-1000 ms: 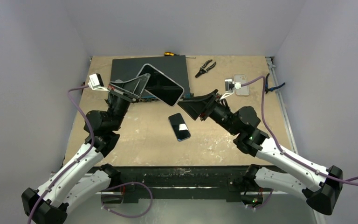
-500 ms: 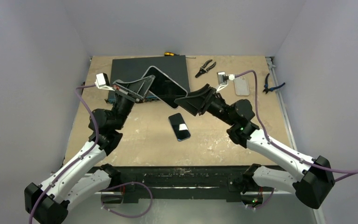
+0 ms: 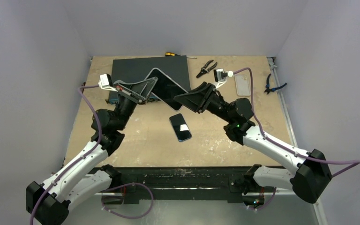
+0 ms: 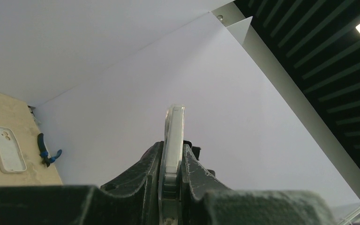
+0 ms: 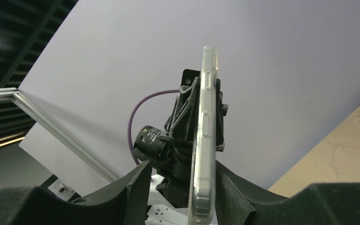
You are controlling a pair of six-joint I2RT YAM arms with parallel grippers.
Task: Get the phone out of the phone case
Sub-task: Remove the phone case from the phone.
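Step in hand: separation, with the cased unit lifted off the table and held by the left arm alone, the right still closing around it.

- Your left fingers are closed down to a narrow slot on one edge of the phone case, which shows edge-on and upright between them.
- Your right fingers stand a little wider. The clear rim with its side buttons sits between them, nearer one finger. A clear gap shows on the other side, so it is not gripped there yet.
- From above, the phone reads as a dark face inside a pale rim, tilted, well above the table and over the near edge of the dark mat. It appears seated in the case. No lifted corner can be made out, though both wrist views are edge-on and would hide a small gap.
- Also present: a loose handset lying flat just below the held unit, and an empty clear case to the right.

Judgement: the task is early, only the left grip secured and nothing released.

Next move: hold one side firm as the anchor. With the other, flex the rim outward at a corner so the lip lets go, then peel along the edge. Keep the pull gentle, since a sudden release could drop the phone onto the handset below.
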